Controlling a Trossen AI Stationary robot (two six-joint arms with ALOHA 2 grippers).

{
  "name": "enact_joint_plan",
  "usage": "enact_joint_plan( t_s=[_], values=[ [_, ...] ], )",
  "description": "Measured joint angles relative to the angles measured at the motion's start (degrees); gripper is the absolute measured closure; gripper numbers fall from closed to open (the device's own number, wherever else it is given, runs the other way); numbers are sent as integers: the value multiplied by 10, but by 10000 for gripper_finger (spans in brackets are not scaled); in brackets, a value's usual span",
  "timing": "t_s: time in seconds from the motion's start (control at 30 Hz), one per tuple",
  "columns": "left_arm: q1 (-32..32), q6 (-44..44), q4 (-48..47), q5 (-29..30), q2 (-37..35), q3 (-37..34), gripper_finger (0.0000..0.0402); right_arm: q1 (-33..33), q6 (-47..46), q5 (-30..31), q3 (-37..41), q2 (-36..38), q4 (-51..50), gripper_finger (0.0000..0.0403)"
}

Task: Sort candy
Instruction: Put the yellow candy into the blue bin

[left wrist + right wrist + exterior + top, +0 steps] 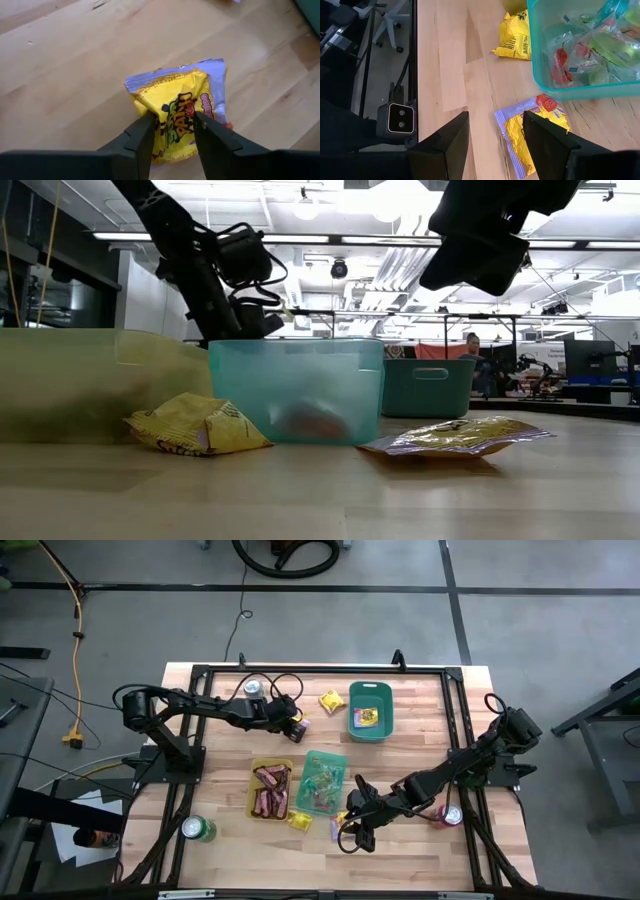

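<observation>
A yellow candy packet (pixel 175 100) with a purple edge lies flat on the wooden table at the far middle. My left gripper (pixel 175 122) comes down on it from above, closing, one fingertip on each side of the packet's middle (pixel 298 727). My right gripper (pixel 495 117) hovers open near the front edge over bare wood. Just past its fingers lies another yellow and purple packet (pixel 535 135). A yellow tray (pixel 270 790) holds dark red-brown bars. A teal tray (pixel 322 783) holds small coloured pieces. My left gripper's fingertips (pixel 147 125) stand against the packet's printed middle (pixel 175 127), pointing down at a slant. I cannot tell whether they touch the wrapper. The packet lies flat on the table.
A deeper teal bin (pixel 370 710) at the far right holds one packet. Loose yellow packets lie beside it (pixel 328 700) and in front of the trays (pixel 299 820). Drink cans stand at the front left (pixel 198 830), front right (pixel 452 815) and far side (pixel 252 688).
</observation>
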State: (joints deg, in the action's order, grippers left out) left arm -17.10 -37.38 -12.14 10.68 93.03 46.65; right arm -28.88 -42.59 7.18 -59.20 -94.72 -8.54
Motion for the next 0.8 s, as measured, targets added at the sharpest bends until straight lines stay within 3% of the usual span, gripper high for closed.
enact_joint_plan(
  t_s=[0.13,0.3,0.47,0.6,0.8],
  values=[
    [0,1,0,12,0,0,302,0,1,0,0,0,0,222],
    [3,-1,0,17,-5,0,390,0,0,0,0,0,0,222],
    [2,11,8,16,-60,17,400,0,9,0,0,0,0,222],
    [1,51,81,19,-104,50,401,4,21,2,0,0,3,222],
    [-5,95,132,-6,-56,133,401,17,21,2,0,0,10,222]
  ],
)
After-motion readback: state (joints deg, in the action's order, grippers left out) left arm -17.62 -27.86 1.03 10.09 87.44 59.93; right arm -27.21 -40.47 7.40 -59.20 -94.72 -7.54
